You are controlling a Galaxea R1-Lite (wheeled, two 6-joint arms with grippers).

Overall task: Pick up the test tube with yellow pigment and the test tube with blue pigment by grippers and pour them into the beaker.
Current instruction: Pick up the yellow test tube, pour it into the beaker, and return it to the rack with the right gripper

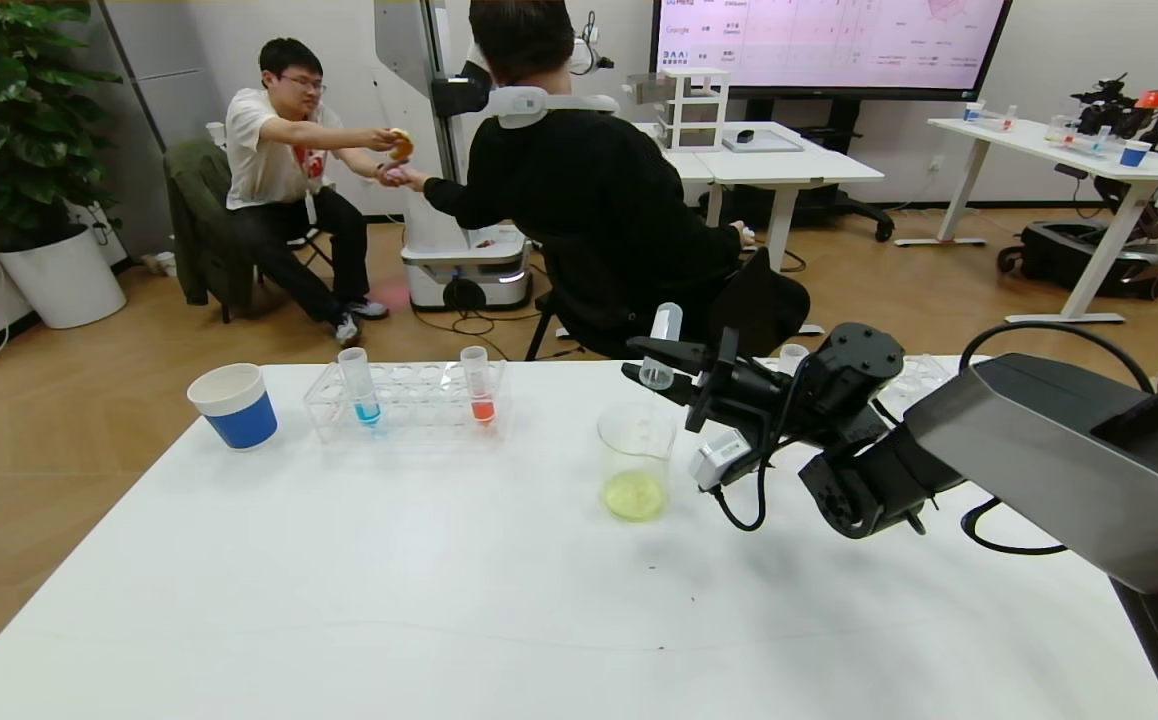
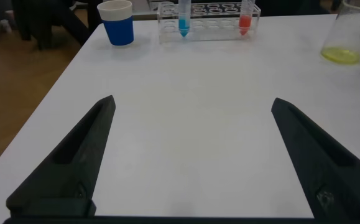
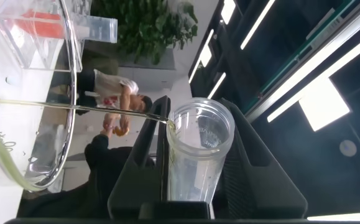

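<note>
Pouring: right hand [image 1: 661, 362] pinching the test tube with yellow pigment [image 1: 661, 345], tipped mouth-down just above the beaker [image 1: 636, 462]; hold the tilt until it drains. Arm reaches in wrist rolled. Left hand [image 2: 192, 158] spread, low over worktop [image 1: 499, 580]. The test tube with blue pigment [image 1: 359, 388] well apart in rack [image 1: 409, 405].

emptied yellow tube [image 1: 661, 350] tipped over beaker [image 1: 636, 462] holding yellow liquid, blue tube [image 1: 359, 385] upright

Right end effector [image 3: 195, 177] clamped on clear test tube [image 3: 195, 155], tube's open mouth facing camera, tilted toward beaker. Thin yellow thread runs from tube lip across to beaker [image 3: 68, 81] rim. Yellow liquid inside beaker wall. Tube rack [image 3: 36, 37] with orange-red liquid beyond beaker.
</note>
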